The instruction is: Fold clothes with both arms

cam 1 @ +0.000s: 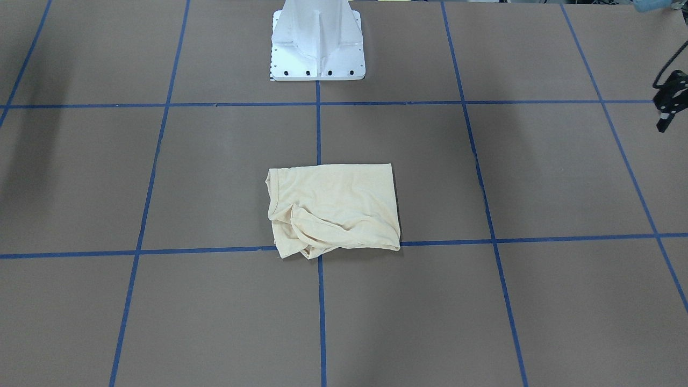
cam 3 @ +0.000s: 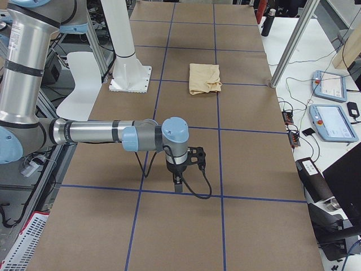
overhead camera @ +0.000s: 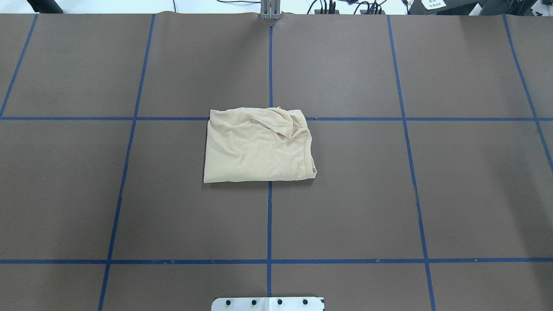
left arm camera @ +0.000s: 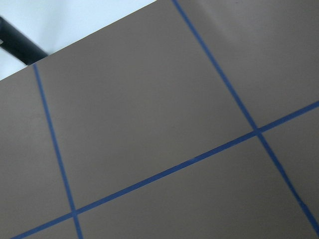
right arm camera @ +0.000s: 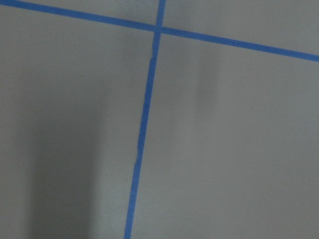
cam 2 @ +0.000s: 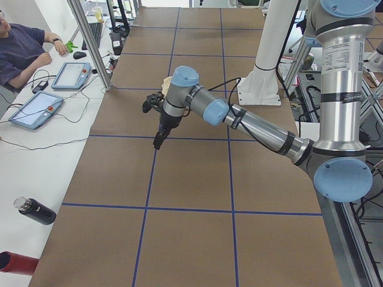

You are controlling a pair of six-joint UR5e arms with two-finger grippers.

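The clothes (cam 1: 333, 207) are a pale cream-yellow shirt lying folded into a rough rectangle at the table's middle (overhead camera: 259, 149), with the neckline and a bunched fold at one side. They look small and far in the exterior right view (cam 3: 204, 78). Neither gripper touches them. The left gripper (cam 1: 665, 110) hangs at the frame's right edge, far from the shirt, pointing down above the table (cam 2: 159, 139); I cannot tell how its fingers stand. The right gripper (cam 3: 178, 182) points down over bare table, well away from the shirt; I cannot tell its state. Both wrist views show bare table.
Brown table cover (overhead camera: 389, 194) carries a blue tape grid. The white pedestal base (cam 1: 318, 43) stands behind the shirt. A person sits at a side desk with tablets (cam 2: 33, 110); bottles (cam 2: 35, 210) lie beside the table's end.
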